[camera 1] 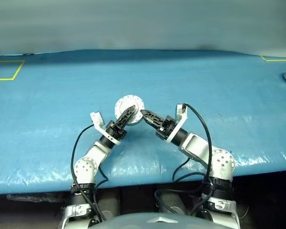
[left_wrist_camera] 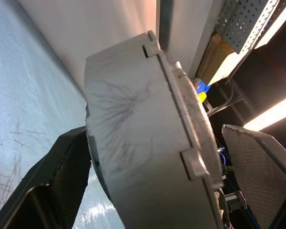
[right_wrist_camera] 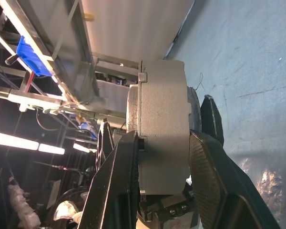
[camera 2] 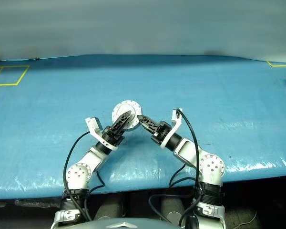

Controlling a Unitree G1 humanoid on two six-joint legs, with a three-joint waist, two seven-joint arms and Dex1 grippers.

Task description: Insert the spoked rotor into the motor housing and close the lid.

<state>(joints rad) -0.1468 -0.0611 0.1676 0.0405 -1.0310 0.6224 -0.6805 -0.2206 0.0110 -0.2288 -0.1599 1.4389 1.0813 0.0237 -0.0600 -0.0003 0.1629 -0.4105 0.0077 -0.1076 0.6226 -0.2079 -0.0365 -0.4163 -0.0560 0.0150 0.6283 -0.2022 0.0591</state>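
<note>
Motor housing, lid shut, is clamped flat betw. right fingers above counter, left fingers open astride it; looks rigid, heavy, slick metal, so grip across flat faces.

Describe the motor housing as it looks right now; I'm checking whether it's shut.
The motor housing is a short round drum of matte grey metal, its lid flange notched at the rim. It is held off the blue table, round face up, gripped across its thickness by the right claw, with the left claw straddling it.
</note>
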